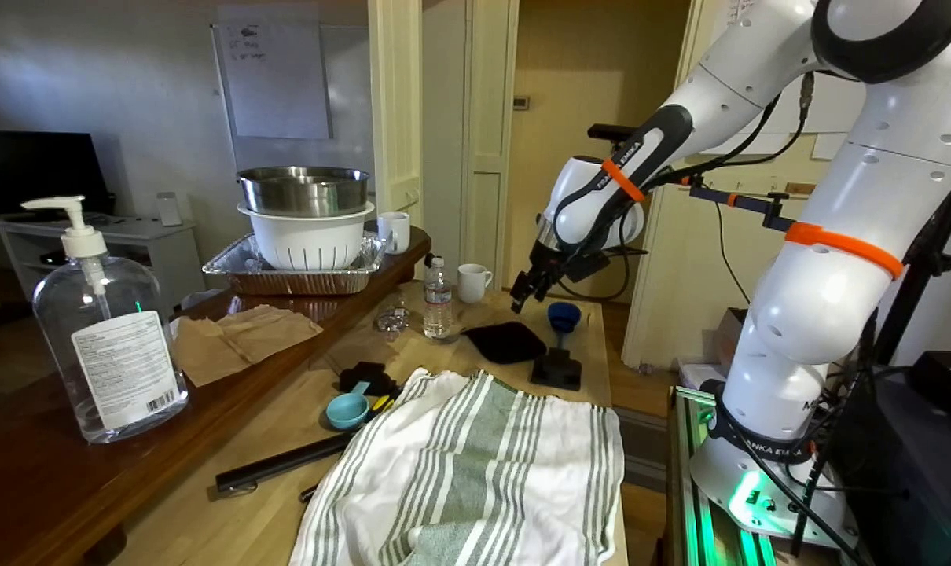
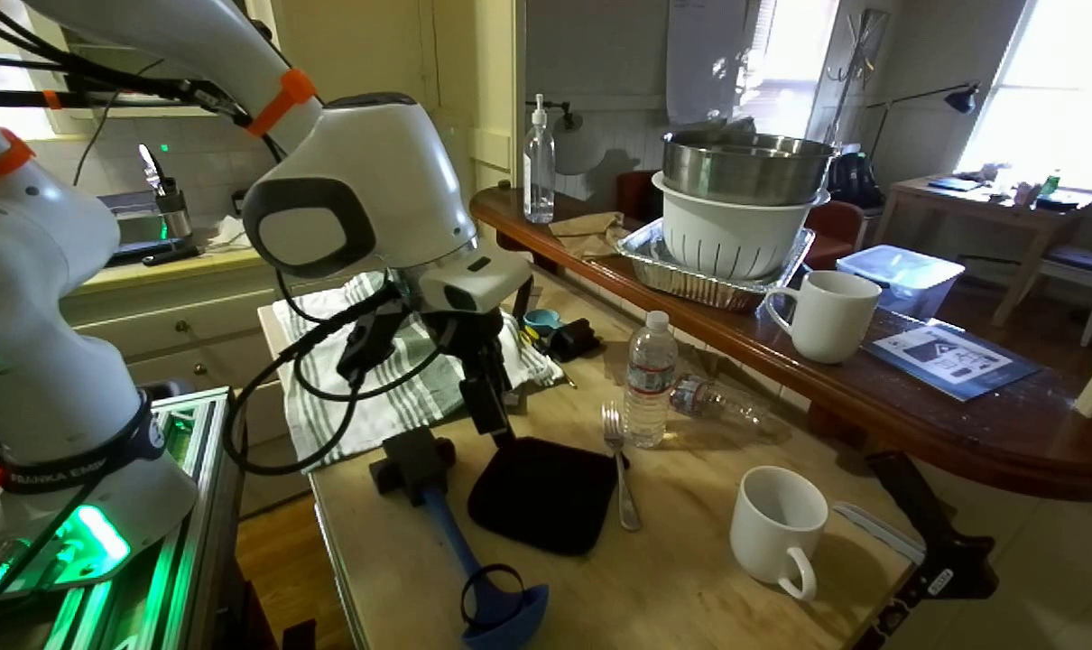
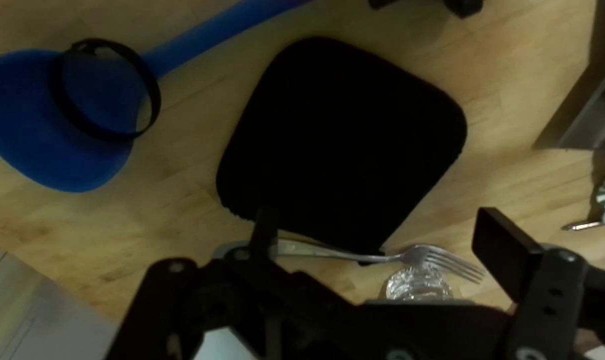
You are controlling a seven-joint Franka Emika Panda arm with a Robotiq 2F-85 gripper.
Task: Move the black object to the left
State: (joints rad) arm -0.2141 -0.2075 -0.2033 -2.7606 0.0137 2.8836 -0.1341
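The black object [image 1: 507, 343] is a flat, dark square with rounded corners lying on the wooden table. It shows in both exterior views [image 2: 546, 496] and fully in the wrist view [image 3: 342, 135]. A fork [image 3: 342, 254] lies along its edge and crosses a small black tab at one corner. My gripper [image 3: 377, 220] is open and empty, its fingers wide apart. In the exterior views my gripper [image 1: 527, 295] hangs above the table near the black object; in an exterior view the fingertips [image 2: 501, 435] appear by its edge, height hard to tell.
A blue utensil [image 2: 456, 533] with a black block base lies beside the black object. A water bottle [image 2: 650, 379], a lying bottle [image 2: 717, 402] and a white mug [image 2: 776, 524] stand nearby. The striped towel [image 1: 475, 472] covers the table's other end. A raised wooden ledge [image 2: 591, 262] borders it.
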